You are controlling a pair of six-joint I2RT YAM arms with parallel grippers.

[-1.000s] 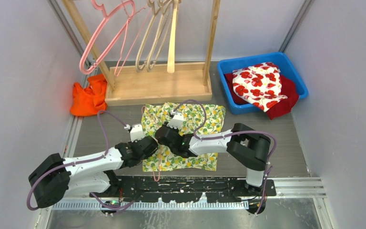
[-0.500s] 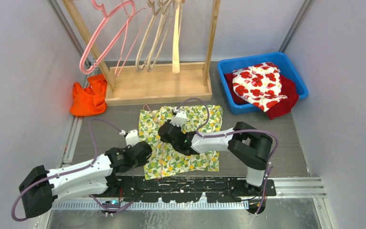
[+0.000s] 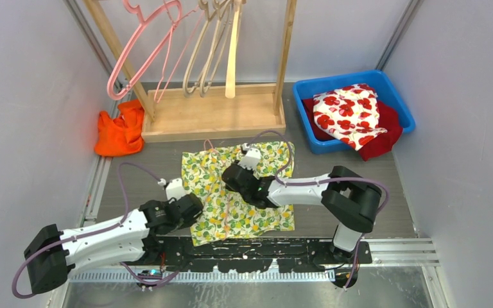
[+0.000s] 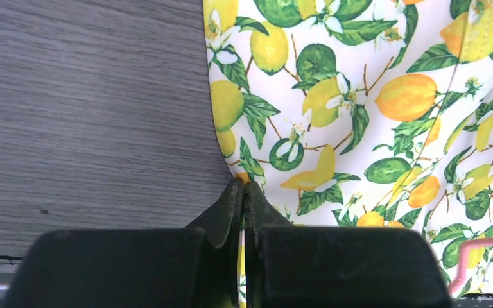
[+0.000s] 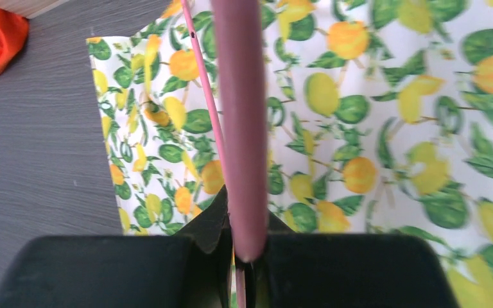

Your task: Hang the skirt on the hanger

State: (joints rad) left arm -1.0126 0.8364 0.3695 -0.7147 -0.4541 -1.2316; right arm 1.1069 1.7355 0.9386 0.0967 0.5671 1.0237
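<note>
We note the left gripper [image 3: 194, 209] has pulled back toward the near edge, dragging the skirt [image 3: 257, 212] left and nearer. The right gripper [image 3: 233, 174] has shifted right and slightly farther.

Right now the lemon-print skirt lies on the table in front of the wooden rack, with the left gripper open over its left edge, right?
Not quite: the left gripper is shut on the left edge of the lemon-print skirt, as the left wrist view shows. The skirt does lie on the table in front of the wooden rack.
</note>
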